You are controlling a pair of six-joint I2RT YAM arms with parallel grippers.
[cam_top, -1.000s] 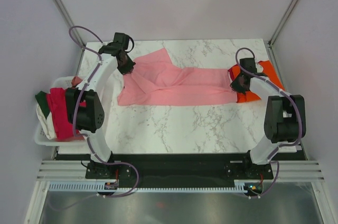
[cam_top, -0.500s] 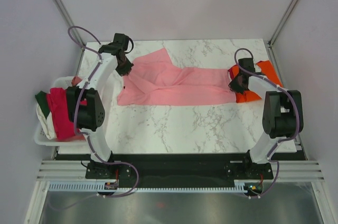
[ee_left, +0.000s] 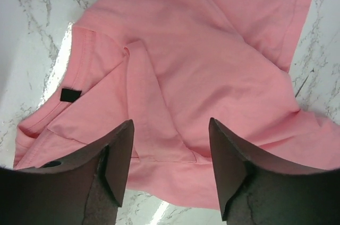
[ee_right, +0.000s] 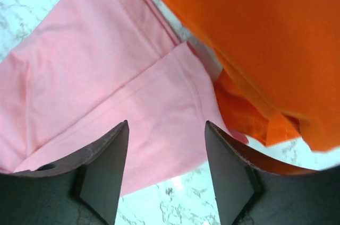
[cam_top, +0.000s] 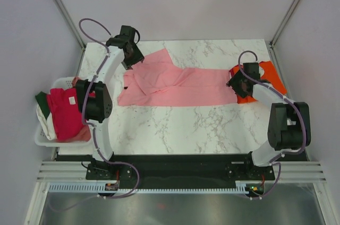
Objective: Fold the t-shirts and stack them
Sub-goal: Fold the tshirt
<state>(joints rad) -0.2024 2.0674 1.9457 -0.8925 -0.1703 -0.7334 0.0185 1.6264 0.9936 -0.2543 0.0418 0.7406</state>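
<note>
Since left fingers (ee_left: 114,169) and right fingers (ee_right: 106,174) gaped empty over the pink t-shirt (cam_top: 180,84), we judged even end-grips best.

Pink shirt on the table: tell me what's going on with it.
Two robot arms are working on the pink t-shirt, which lies spread but rumpled across the marble table. The left gripper hovers open over its collar end. The right gripper is open over the other end, beside the orange t-shirt. Neither holds cloth. Other shirts wait in the white basket.
</note>
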